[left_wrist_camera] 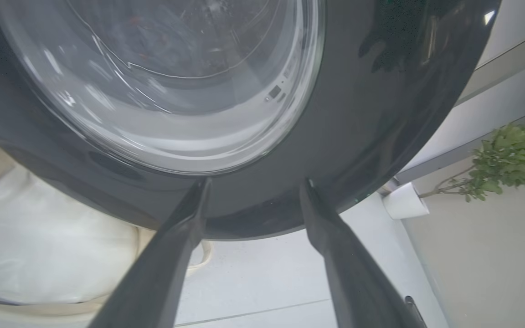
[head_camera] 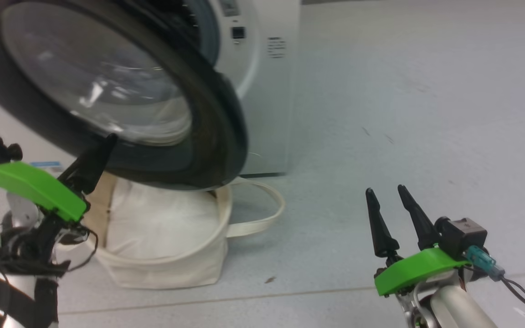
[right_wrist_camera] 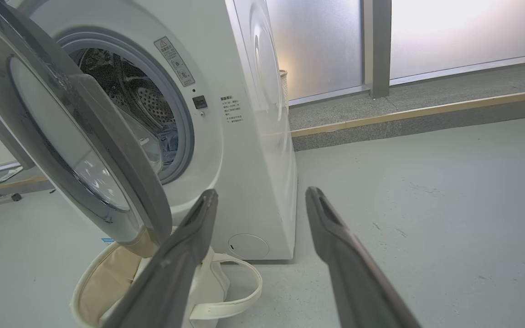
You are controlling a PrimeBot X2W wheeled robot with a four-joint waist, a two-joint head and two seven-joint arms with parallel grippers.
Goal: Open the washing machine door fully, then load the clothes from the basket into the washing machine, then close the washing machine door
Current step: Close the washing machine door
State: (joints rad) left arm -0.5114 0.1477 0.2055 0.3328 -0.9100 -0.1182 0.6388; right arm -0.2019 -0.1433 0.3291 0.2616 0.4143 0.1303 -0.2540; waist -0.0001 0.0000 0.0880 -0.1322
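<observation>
Left gripper: released; its two dark fingers stand spread at the lower centre of the left wrist view, with nothing between them.
Left fingertips: set at the lower black rim of the door; touching or just short of it cannot be told.
Right gripper: released and holding nothing; lower right of the head view, above bare floor, well apart from the washer.
Door: swung partway out from the washer, upper left of the head view; clear glass bowl at its centre; lower edge hangs over the basket.
Washer: white, upper left of the right wrist view; round opening exposed behind the door.
Drum: steel, visible through the opening; a blue patch low inside, too small to identify.
Basket: cream canvas, on the floor left of lower centre in the head view, just in front of the washer; one loop handle lies out to the right.
Padding: white, inside the basket.
Floor: pale grey.
Plant: green, in a white pot, right edge of the left wrist view.
</observation>
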